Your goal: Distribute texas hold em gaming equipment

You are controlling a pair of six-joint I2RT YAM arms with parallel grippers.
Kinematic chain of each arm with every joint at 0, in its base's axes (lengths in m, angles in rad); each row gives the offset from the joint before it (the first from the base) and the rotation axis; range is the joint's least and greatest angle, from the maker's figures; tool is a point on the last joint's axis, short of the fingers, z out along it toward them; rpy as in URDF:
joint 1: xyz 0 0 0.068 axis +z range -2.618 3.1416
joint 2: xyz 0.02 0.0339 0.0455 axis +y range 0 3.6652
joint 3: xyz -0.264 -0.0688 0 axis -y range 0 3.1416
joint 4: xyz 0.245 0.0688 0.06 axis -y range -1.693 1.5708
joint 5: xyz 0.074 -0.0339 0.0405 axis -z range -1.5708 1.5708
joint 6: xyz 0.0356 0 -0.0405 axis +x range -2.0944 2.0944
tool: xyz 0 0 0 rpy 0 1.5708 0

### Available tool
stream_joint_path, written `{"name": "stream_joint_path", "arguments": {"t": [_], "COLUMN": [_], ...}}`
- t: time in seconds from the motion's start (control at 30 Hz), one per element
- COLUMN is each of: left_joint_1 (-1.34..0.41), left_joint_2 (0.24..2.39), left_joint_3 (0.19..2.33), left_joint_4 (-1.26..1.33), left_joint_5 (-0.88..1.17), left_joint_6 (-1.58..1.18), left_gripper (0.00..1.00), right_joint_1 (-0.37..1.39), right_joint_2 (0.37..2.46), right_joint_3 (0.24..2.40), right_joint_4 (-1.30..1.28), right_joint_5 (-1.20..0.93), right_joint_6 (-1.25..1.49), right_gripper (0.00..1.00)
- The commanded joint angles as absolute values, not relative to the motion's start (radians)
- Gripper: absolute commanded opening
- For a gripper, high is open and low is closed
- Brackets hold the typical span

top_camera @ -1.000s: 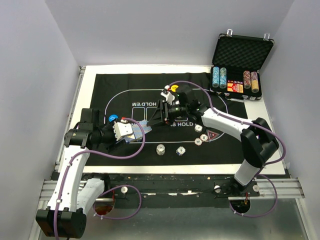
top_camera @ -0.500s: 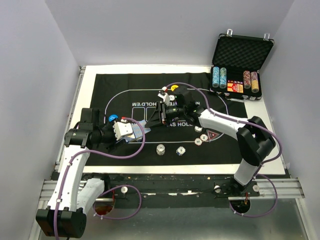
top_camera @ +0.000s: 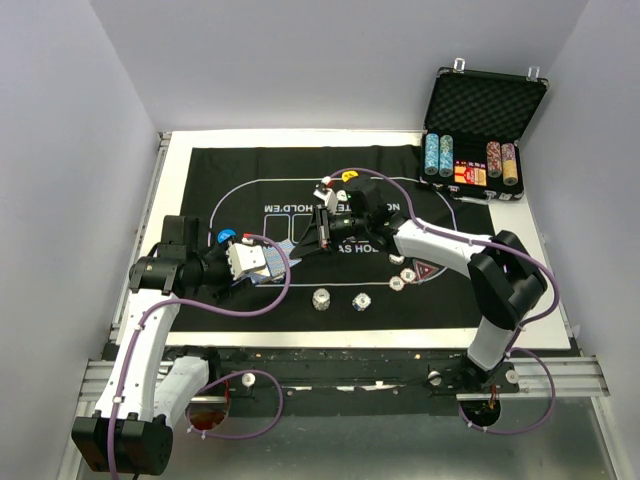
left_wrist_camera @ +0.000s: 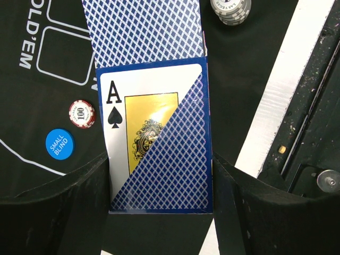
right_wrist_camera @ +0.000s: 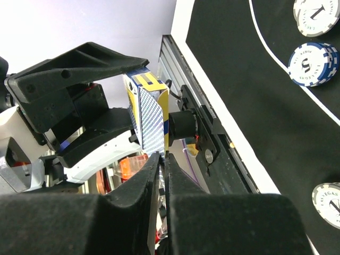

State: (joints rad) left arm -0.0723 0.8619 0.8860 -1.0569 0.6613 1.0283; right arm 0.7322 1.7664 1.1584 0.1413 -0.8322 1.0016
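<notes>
A white worktop (top_camera: 185, 160) carries a large black felt mat (top_camera: 250, 165) printed with a white oval and "HOLD'EM" lettering. At the far right corner, partly on the mat, an aluminium chip case (top_camera: 487, 100) stands open, lid upright, with rows of chips (top_camera: 438, 155) lying in its tray.

The left gripper (top_camera: 248, 264) hovers over the near left part of the mat. Its jaws are clamped on the two long sides of the deck box (left_wrist_camera: 159, 143), whose face shows an ace of spades and a blue lattice corner. A sheaf of blue-backed playing cards (left_wrist_camera: 143, 29) sticks out of the box's open end, pointing toward the mat's centre.

The right gripper (right_wrist_camera: 161, 159) reaches in from the right and meets that protruding end. Its jaws are drawn almost together, leaving only a slit. Whether a card is pinched between them I cannot tell.

Small speckled chip stacks sit on the mat: two side by side near the front edge (top_camera: 321, 299), and a cluster of three to their right (top_camera: 397, 282).

Just left of the box lie a single red-and-white chip marked 100 (left_wrist_camera: 82, 113) and a blue "small blind" disc (left_wrist_camera: 59, 144). A yellow disc (top_camera: 348, 177) lies at the far side of the oval.
</notes>
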Motion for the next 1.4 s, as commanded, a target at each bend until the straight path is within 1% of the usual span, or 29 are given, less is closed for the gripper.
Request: {"name": "stream_joint_path", "arguments": {"t": [0.0, 0.13, 0.23, 0.63, 0.87, 1.1, 1.23, 1.37], "left_joint_1": [-0.074, -0.074, -0.074, -0.074, -0.074, -0.074, -0.074, -0.074], "left_joint_2": [0.853, 0.853, 0.853, 0.853, 0.853, 0.848, 0.854, 0.870], "left_joint_3": [0.902, 0.903, 0.908, 0.910, 0.908, 0.908, 0.928, 0.962], "left_joint_4": [-1.039, -1.039, -1.042, -1.052, -1.055, -1.061, -1.069, -1.083], "left_joint_5": [0.666, 0.666, 0.667, 0.670, 0.670, 0.672, 0.683, 0.696], "left_joint_6": [1.039, 1.037, 1.039, 1.043, 1.048, 1.045, 1.032, 1.016], "left_gripper": [0.46, 0.46, 0.46, 0.46, 0.46, 0.46, 0.46, 0.46], "right_joint_1": [0.738, 0.735, 0.726, 0.643, 0.569, 0.545, 0.545, 0.548], "right_joint_2": [1.744, 1.723, 1.709, 1.644, 1.670, 1.819, 2.007, 2.204], "right_joint_3": [1.143, 1.140, 1.137, 1.118, 1.161, 1.268, 1.405, 1.589], "right_joint_4": [0.158, 0.137, 0.123, 0.117, 0.121, 0.190, 0.244, 0.253], "right_joint_5": [-0.844, -0.836, -0.833, -0.847, -0.865, -0.887, -0.897, -0.874], "right_joint_6": [1.008, 1.000, 1.000, 1.000, 1.006, 1.026, 1.063, 1.068], "right_gripper": [0.13, 0.08, 0.05, 0.04, 0.01, 0.01, 0.01, 0.01]}}
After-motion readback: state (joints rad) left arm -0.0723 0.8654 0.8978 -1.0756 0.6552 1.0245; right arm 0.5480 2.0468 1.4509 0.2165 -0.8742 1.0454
